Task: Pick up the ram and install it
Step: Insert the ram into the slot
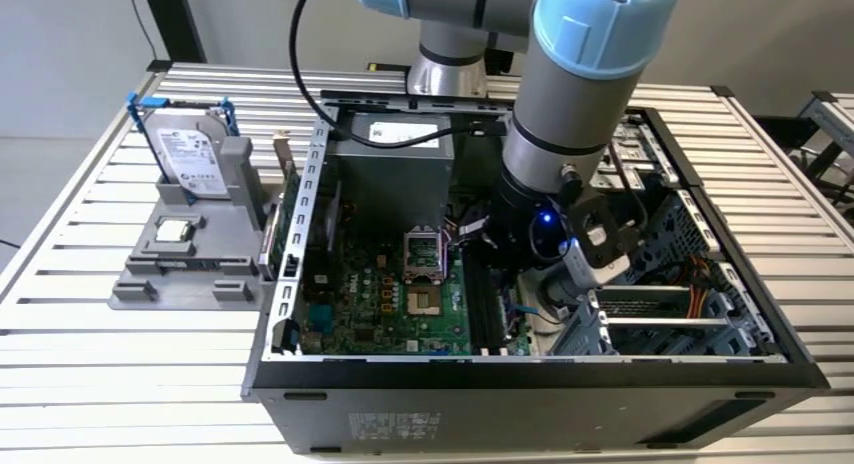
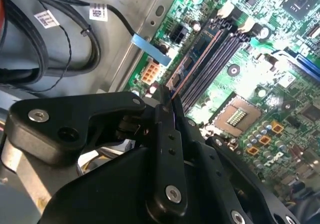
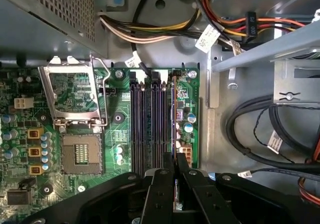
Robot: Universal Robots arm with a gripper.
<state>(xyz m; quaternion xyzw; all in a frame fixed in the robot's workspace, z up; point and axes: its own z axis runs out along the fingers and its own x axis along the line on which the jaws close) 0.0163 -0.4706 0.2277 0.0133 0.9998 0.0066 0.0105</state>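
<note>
Already the pick-up is looking done: the gripper (image 3: 175, 184) is clenching the ram (image 3: 174, 129) edge-on between its black fingers (image 3: 159, 194), and the stick is standing in line with the slots (image 3: 147, 124) on the motherboard (image 3: 187, 91), at the slot next to the board's edge. Whether it is sitting fully down is not something I can tell, so the seating is reading as unfinished. In the second wrist view the ram (image 2: 192, 66) is running along the slots (image 2: 215, 56) from the fingers (image 2: 167, 149). In the exterior view the arm (image 1: 574, 94) is reaching steeply down into the open case (image 1: 534, 379), its wrist low over the board, toward that view's right of the empty socket (image 1: 424, 302)
</note>
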